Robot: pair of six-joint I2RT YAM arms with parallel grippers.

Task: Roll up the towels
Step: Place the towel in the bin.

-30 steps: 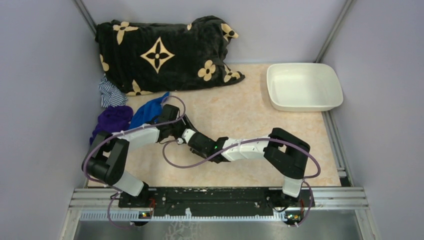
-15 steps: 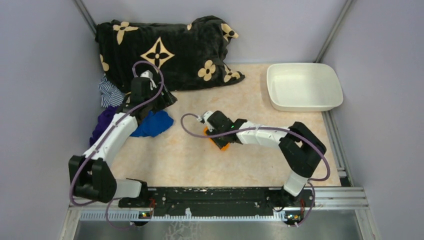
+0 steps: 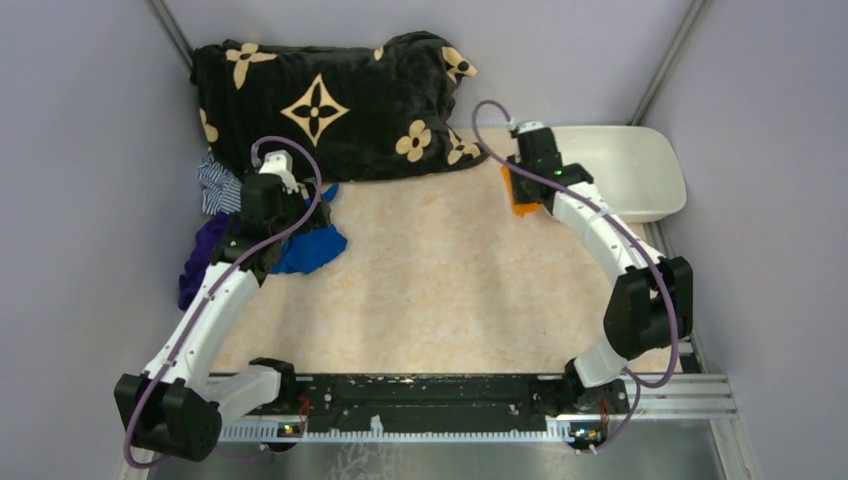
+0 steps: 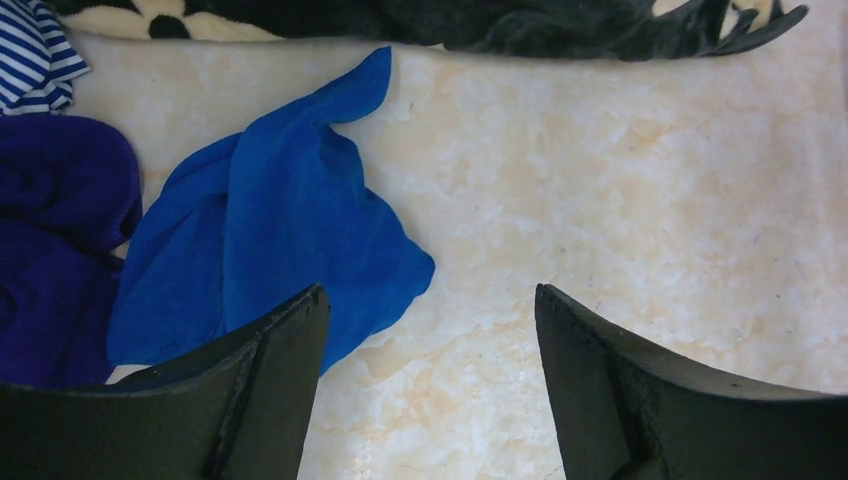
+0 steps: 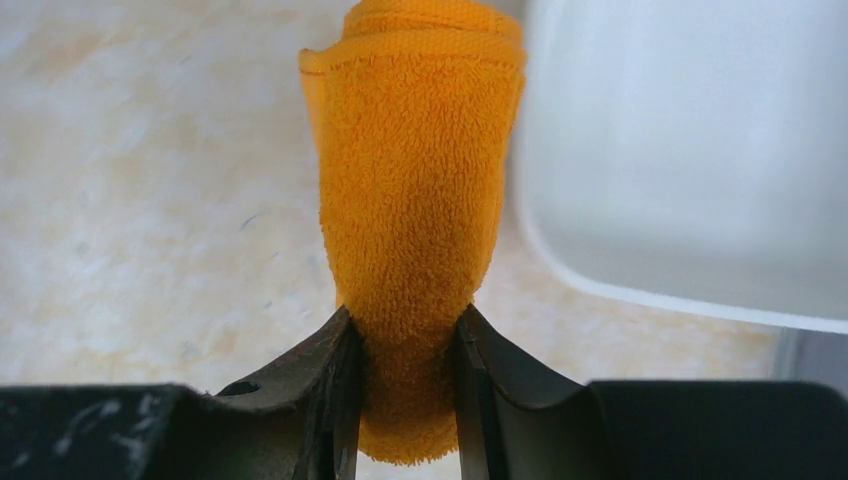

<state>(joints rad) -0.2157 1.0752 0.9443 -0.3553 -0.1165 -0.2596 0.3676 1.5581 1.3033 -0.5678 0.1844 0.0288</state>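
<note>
1. Right gripper (image 5: pixel 405 335) clenched on the rolled orange towel (image 5: pixel 415 200), holding it just beside the white tub (image 5: pixel 690 150)
2. Left gripper (image 4: pixel 430 300) spread wide, grasping nothing, above the crumpled blue towel (image 4: pixel 270 240) lying on the table (image 4: pixel 620 180) beside a purple cloth (image 4: pixel 50 230)

You have plain lilac-grey walls (image 3: pixel 90 120) around the tabletop (image 3: pixel 440 270) on three sides, with metal posts (image 3: pixel 665 62) in the far corners. That top is marbled peach-beige, evenly lit, and a metal rail (image 3: pixel 705 392) runs along its near edge.
</note>
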